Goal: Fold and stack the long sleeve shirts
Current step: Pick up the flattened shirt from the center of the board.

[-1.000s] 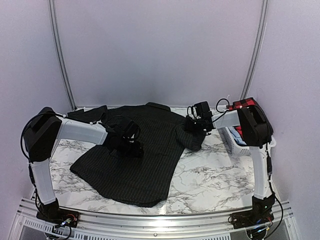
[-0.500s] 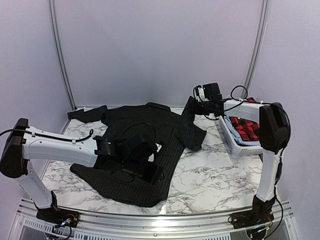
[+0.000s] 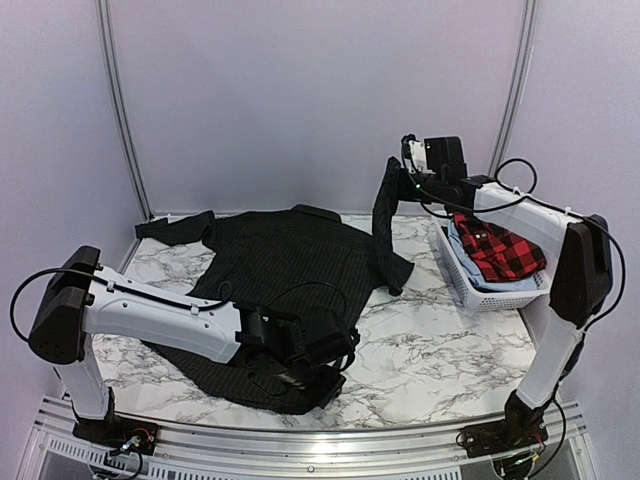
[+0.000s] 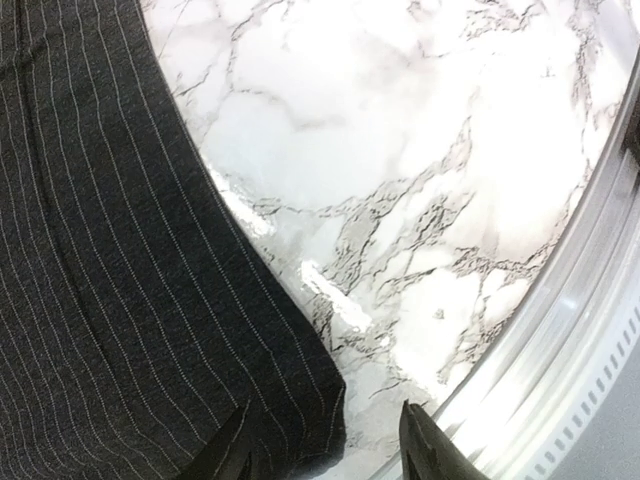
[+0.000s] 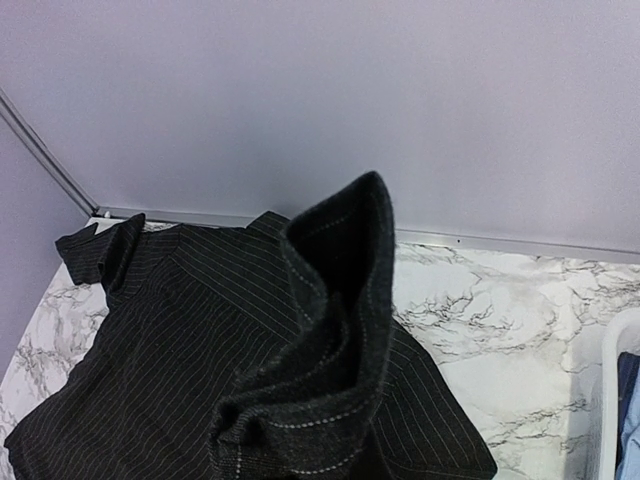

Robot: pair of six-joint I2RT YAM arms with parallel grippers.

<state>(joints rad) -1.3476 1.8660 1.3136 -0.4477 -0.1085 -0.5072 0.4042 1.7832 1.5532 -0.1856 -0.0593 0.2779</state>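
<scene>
The black pinstriped collared cloth shirt [image 3: 285, 265] lies spread on the white marbled surface [image 3: 430, 350], one sleeve held aloft in the clamped right pincer [image 3: 404, 172], the left pincer [image 4: 325, 452] half-wide astride its near hem corner.

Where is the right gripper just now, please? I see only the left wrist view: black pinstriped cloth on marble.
Observer: The right gripper is raised near the back wall, shut on one sleeve of the black pinstriped button-up shirt; the sleeve hangs from it.
Operator: Thank you. How does the rest lie?
Observer: Flat on the white marble table, the other sleeve reaching toward the back left corner.
Operator: And what is off to the right?
Observer: A red-and-black checked cloth shirt lies in a white plastic lattice basket.
</scene>
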